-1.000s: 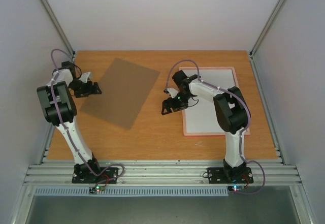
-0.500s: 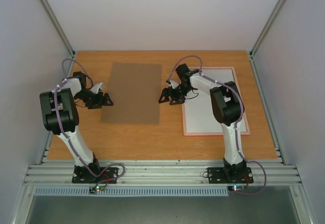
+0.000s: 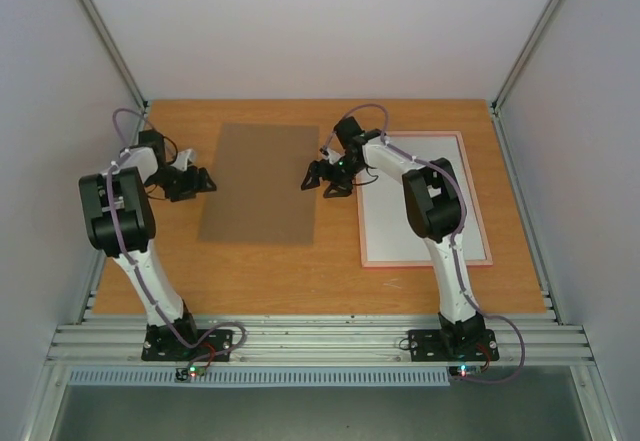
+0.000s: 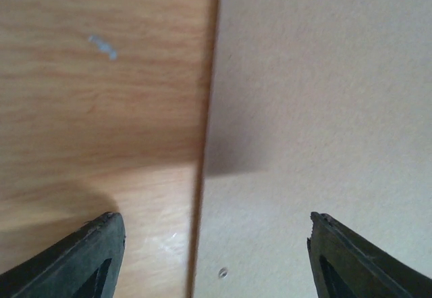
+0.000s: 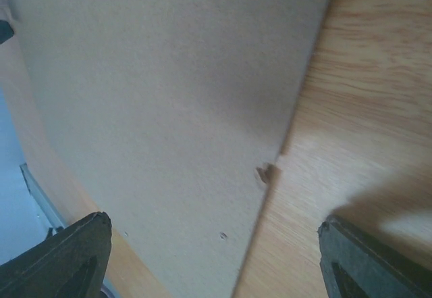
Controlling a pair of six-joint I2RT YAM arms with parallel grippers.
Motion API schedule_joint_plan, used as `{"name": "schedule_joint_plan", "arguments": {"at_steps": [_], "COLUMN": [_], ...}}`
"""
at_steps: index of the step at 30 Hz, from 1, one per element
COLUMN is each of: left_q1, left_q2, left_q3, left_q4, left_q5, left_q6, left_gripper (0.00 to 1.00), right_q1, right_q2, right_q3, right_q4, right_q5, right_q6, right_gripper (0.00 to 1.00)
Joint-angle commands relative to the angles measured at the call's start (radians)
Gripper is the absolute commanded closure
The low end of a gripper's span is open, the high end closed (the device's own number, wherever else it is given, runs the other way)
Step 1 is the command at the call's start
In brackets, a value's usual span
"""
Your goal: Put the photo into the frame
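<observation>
Top external view shows the photo, a flat brown board (image 3: 258, 183), lying on the orange wooden table (image 3: 300, 281), a bit left of the middle. The left claw (image 3: 203, 183) is down low at the board's left edge. The right claw (image 3: 318, 183) is down low at its right edge, so the board sits between the two. On the right side of the table lies the thin pink picture frame (image 3: 425, 262). Inside its rim is a plain white sheet (image 3: 392, 229). I think this is the inside of the empty frame, because only a white back shows and no sea or sun can be seen. The right arm reaches across part of it. The left wrist view shows that claw's two dark fingertips (image 4: 101, 251) wide apart, one over bare wood and one over the board, with the board's edge running between them. The right wrist view shows the same thing on the other side: fingertips (image 5: 74, 251) far apart, with the edge and a tiny nick (image 5: 263, 174) in it between them. Neither claw is pinching anything. I cannot tell if the tips touch the table. My guess is that the claws stand wide so the thin edge can slip in, and that there is one on each side so the floppy board stays level when lifted. It looks like the board is meant to go into the frame as the photo.
</observation>
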Motion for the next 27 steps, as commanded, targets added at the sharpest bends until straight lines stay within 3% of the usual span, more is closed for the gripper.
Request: {"name": "schedule_joint_plan", "arguments": {"at_steps": [1, 5, 12, 18, 27], "left_q1": [-0.036, -0.067, -0.122, -0.154, -0.226], "left_q2": [0.076, 0.093, 0.082, 0.051, 0.083], "left_q3": [-0.003, -0.025, -0.064, -0.114, -0.047], "left_q4": [0.036, 0.020, -0.001, 0.034, 0.019], "left_q5": [0.033, 0.077, 0.142, 0.182, 0.252], "left_q6": [-0.010, 0.009, 0.011, -0.001, -0.028], "left_gripper": [0.27, 0.37, 0.47, 0.49, 0.52], "right_q1": [0.021, 0.018, 0.009, -0.016, -0.056], "right_q2": [0.083, 0.082, 0.017, -0.133, -0.277], "right_q3": [0.015, 0.017, -0.016, -0.083, -0.206], "right_q4": [0.015, 0.049, 0.128, 0.126, 0.066], "right_q5": [-0.018, -0.120, -0.265, -0.282, -0.228], "right_q6": [0.075, 0.086, 0.110, 0.020, -0.056], "right_gripper": [0.16, 0.19, 0.23, 0.29, 0.33]}}
